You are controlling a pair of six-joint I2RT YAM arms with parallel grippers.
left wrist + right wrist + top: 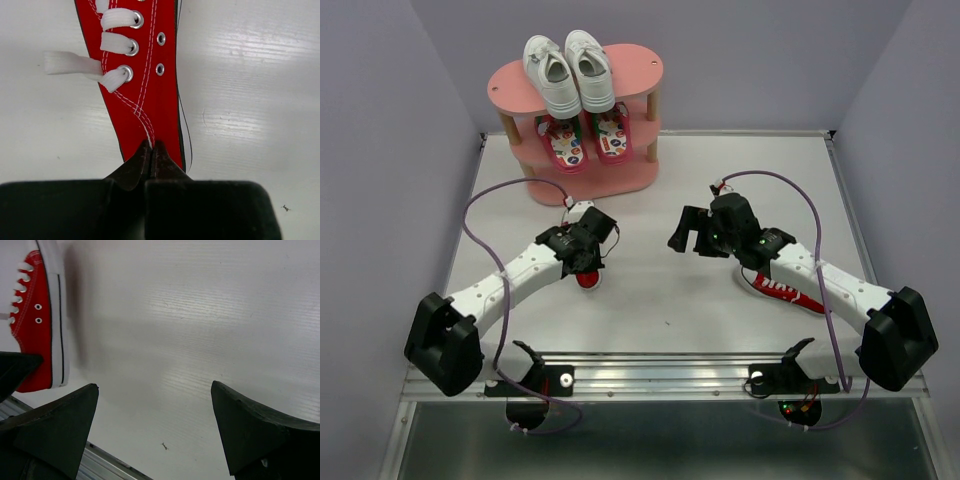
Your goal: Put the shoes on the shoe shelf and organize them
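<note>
**A:** White table (pixel 660 300) first, and at its far end the pink shoe shelf (pixel 642 72). Count, please.

**B:** Two pairs are on the shelf. White sneakers (pixel 568 70) sit side by side on its top board. Flip-flops (pixel 586 140) are on the middle board, directly beneath them. The lowest board shows no shoe from above.

**A:** So the red pair is what's left?

**B:** Yes. Both are off the shelf, well apart from it on the table. I reckon about two thirds done. One red sneaker (pixel 145 75) lies in front of the shelf's left half. The left gripper (pixel 151 150) is closed tight, pinching its red canvas edge past the last eyelets, near the heel as far as I can judge. Whether the shoe has left the table I cannot tell. The other red sneaker (pixel 788 292) lies farther from the shelf, off to its right, partly under the right arm.

**A:** Right gripper (pixel 154 387)?

**B:** Jaws wide, nothing between them. It hovers over bare table in front of the shelf, just off its right end.

**A:** Anything in the way?

**B:** Little. The path from the pinched sneaker to the shelf looks clear. The left arm's purple cable (pixel 480 205) loops near the shelf's left side and could brush it. The wooden posts narrow entry to the lowest board.
</note>
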